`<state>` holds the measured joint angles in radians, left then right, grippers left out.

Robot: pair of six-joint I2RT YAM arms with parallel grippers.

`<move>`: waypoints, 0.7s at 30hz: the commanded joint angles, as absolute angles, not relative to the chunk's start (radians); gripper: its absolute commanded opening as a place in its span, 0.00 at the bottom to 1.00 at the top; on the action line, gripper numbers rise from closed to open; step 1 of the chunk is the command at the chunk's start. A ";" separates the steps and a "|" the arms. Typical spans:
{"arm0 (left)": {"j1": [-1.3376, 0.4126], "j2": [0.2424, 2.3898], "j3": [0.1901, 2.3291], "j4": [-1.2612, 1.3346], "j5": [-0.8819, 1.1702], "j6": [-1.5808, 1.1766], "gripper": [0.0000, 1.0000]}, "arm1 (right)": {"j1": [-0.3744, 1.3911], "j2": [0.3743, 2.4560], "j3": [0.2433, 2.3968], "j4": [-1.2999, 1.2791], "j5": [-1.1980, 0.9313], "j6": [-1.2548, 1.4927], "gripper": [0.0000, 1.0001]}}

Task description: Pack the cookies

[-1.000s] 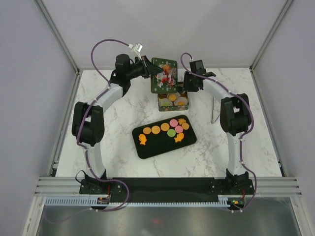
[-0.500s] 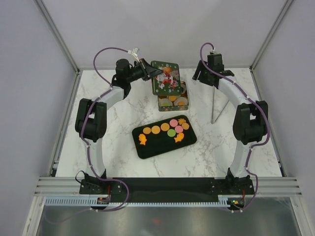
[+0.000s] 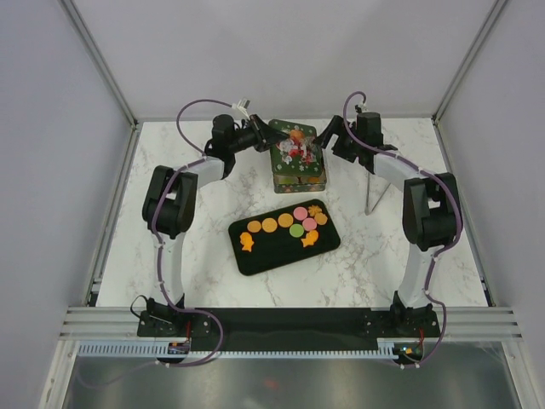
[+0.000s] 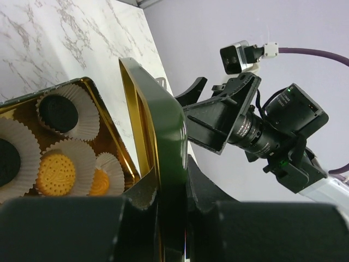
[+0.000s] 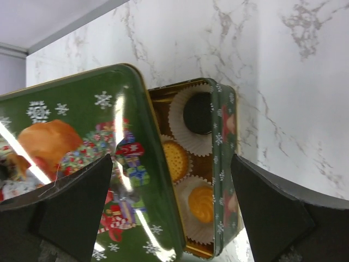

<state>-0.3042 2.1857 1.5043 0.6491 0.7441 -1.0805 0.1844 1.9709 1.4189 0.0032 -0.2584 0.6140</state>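
Several orange, pink and green cookies (image 3: 289, 223) lie on a black tray (image 3: 255, 260) mid-table. Behind it stands a green Christmas tin (image 3: 300, 179) holding cookies (image 5: 200, 203) in white paper liners (image 4: 82, 150). My left gripper (image 3: 271, 135) is shut on the edge of the tin's lid (image 3: 296, 146), which hangs tilted over the tin and covers most of it. In the left wrist view the lid's edge (image 4: 163, 158) runs between the jaws. My right gripper (image 3: 329, 136) stands open just right of the tin, its fingers (image 5: 272, 213) spanning lid (image 5: 82, 164) and tin (image 5: 221, 164) without touching.
A thin grey rod (image 3: 370, 192) stands on the marble table (image 3: 196, 230) right of the tin, beside the right arm. Grey walls close the table in at the back and both sides.
The left gripper carried the lid right and down over the tin. The right gripper opened wide, swung out to the back right, then came back beside the tin.
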 commanded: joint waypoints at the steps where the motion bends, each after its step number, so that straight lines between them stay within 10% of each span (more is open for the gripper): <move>1: -0.317 2.221 1.554 0.741 0.767 -1.157 0.05 | 0.183 1.999 1.384 0.195 -0.362 0.687 0.98; 21: -0.333 2.352 1.623 0.830 0.759 -1.290 0.11 | 0.181 2.118 1.376 0.293 -0.443 0.762 0.98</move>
<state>-0.3229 2.3489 1.5738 0.7475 0.7433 -1.2388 0.1726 2.0968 1.3708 0.2581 -0.4049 0.7544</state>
